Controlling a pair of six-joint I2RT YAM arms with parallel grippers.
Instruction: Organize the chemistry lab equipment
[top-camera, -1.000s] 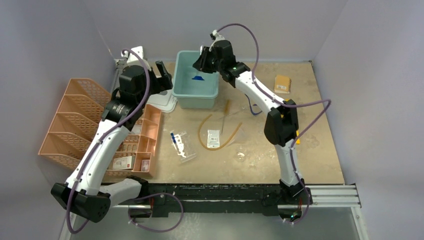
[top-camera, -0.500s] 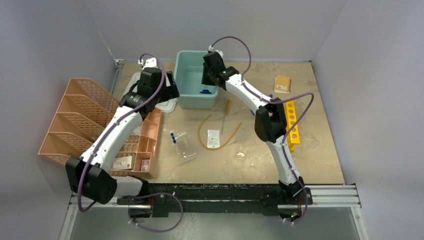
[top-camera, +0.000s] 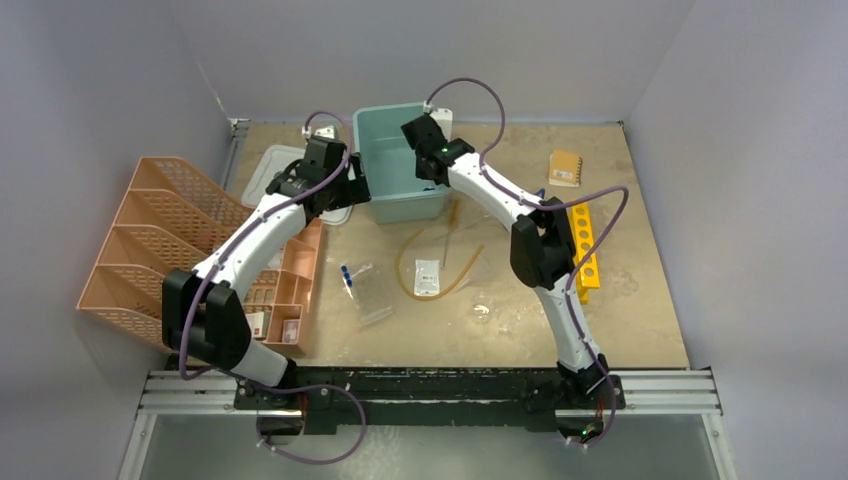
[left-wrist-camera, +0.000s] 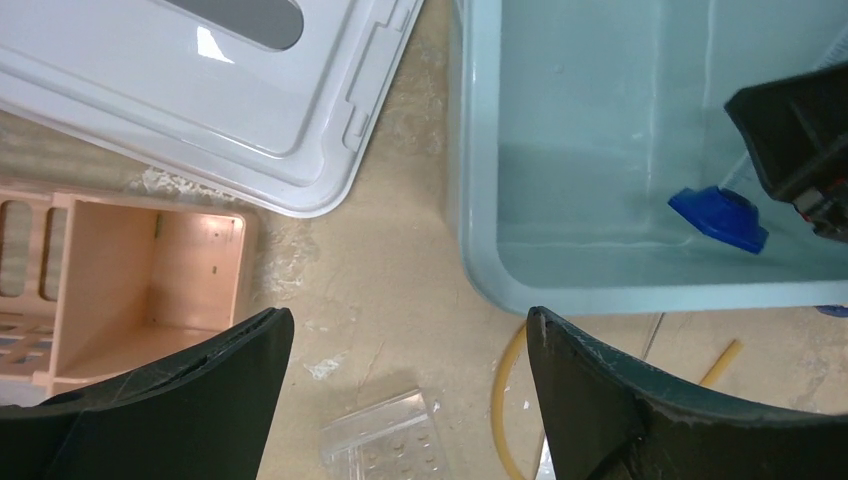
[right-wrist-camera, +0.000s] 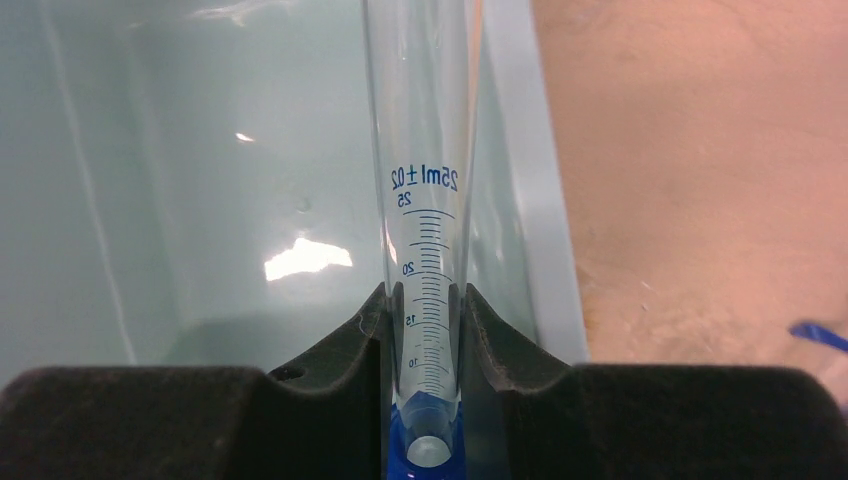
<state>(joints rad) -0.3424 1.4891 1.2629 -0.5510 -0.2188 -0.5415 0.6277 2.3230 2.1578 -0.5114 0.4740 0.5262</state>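
My right gripper (right-wrist-camera: 425, 330) is shut on the blue-based clear cylinder (right-wrist-camera: 425, 200), marked 25 ml. It holds it inside the teal bin (right-wrist-camera: 528, 200), with the blue base (left-wrist-camera: 720, 215) low near the bin's floor. In the top view this gripper (top-camera: 428, 165) sits in the bin (top-camera: 385, 200). My left gripper (left-wrist-camera: 410, 330) is open and empty above the table by the bin's near left corner (left-wrist-camera: 480, 250); it also shows in the top view (top-camera: 348, 190). Amber rubber tubing (top-camera: 440, 268), a white packet (top-camera: 427, 277) and a clear bag of blue-capped tubes (top-camera: 362, 290) lie mid-table.
A white lid (left-wrist-camera: 200, 90) lies left of the bin. Peach organizer trays (top-camera: 150, 240) stand at the left. A yellow rack (top-camera: 582, 250) lies at the right, with a brown notebook (top-camera: 566, 167) behind it. A small glass dish (top-camera: 482, 310) sits near the front.
My left gripper has swung right and down to the bin's near left corner. My right gripper has lowered into the bin with the cylinder.
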